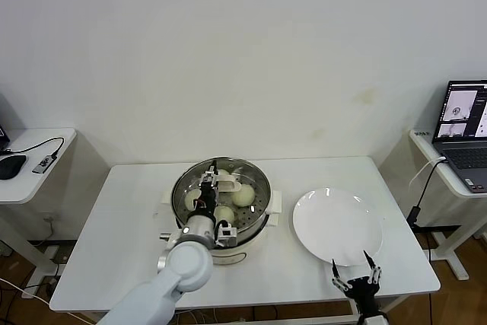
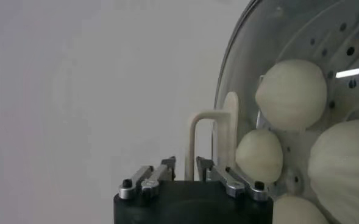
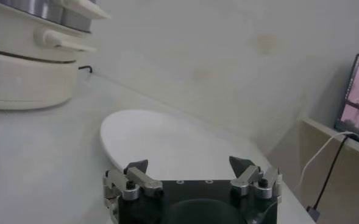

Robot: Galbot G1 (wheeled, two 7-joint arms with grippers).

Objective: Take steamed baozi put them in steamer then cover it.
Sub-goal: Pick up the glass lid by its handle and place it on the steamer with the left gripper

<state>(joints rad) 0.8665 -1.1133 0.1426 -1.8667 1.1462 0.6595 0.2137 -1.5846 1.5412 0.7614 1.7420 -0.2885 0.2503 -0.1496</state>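
Inside covered steamer (image 1: pixel 262 211), four steamed baozi (image 1: pixel 243 195); plate (image 1: pixel 338 226) bare

No text, label, brand, number or sign can be read anywhere. The laptop (image 1: pixel 463 136) on the side desk shows a lit screen with windows, but whatever is written there is too small to make out. The steamer (image 1: pixel 221 202) and the plate (image 1: pixel 337 226) bear no legible marking.
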